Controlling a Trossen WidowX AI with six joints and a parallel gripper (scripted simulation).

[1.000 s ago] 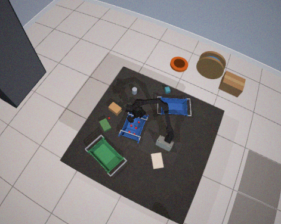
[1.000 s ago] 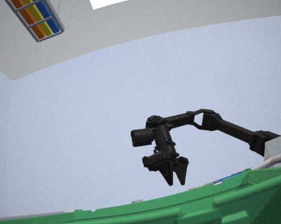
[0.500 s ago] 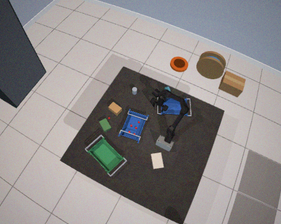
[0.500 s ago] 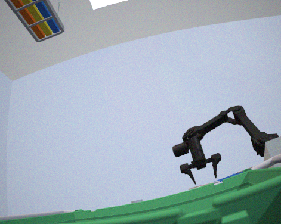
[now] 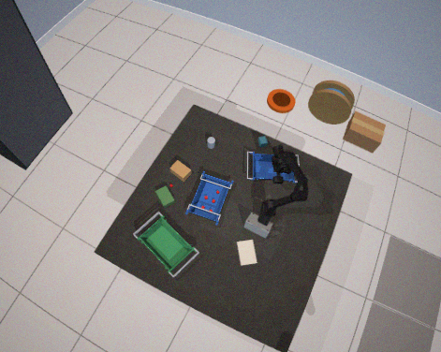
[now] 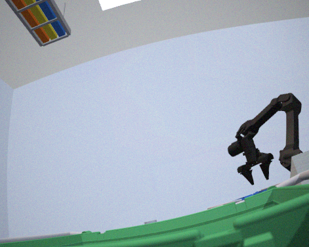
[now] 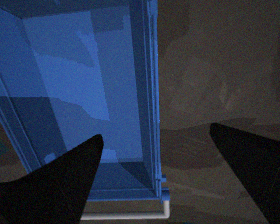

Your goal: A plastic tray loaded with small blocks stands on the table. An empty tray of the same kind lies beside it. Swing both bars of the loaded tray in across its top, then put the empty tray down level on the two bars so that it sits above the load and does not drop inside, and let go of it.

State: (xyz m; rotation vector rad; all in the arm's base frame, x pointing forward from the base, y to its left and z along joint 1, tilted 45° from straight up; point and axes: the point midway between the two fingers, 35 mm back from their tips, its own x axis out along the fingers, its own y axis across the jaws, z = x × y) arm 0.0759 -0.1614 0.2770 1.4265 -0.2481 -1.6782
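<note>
The loaded blue tray (image 5: 209,187) stands mid-table with several red blocks inside. Its upper wire bar (image 5: 216,183) and lower wire bar (image 5: 204,210) both lie across its top, near the ends. The empty blue tray (image 5: 262,168) (image 7: 82,90) stands upright apart from it, its left bar (image 5: 249,165) swung out beyond the end. My gripper (image 6: 260,181) (image 7: 155,133) is open and empty above the empty tray. In the wrist view one fingertip shows over the tray's inside, the other outside its long wall. The arm hides part of this tray in the top view.
A green tray (image 5: 164,243) (image 6: 187,226) stands lower left of the loaded tray. A green block (image 5: 164,196), a small red block (image 5: 171,185), a tan block (image 5: 180,169) and a grey cylinder (image 5: 211,142) stand left. A teal block (image 5: 262,140) is behind the empty tray. A cream slab (image 5: 246,252) lies near the arm's base.
</note>
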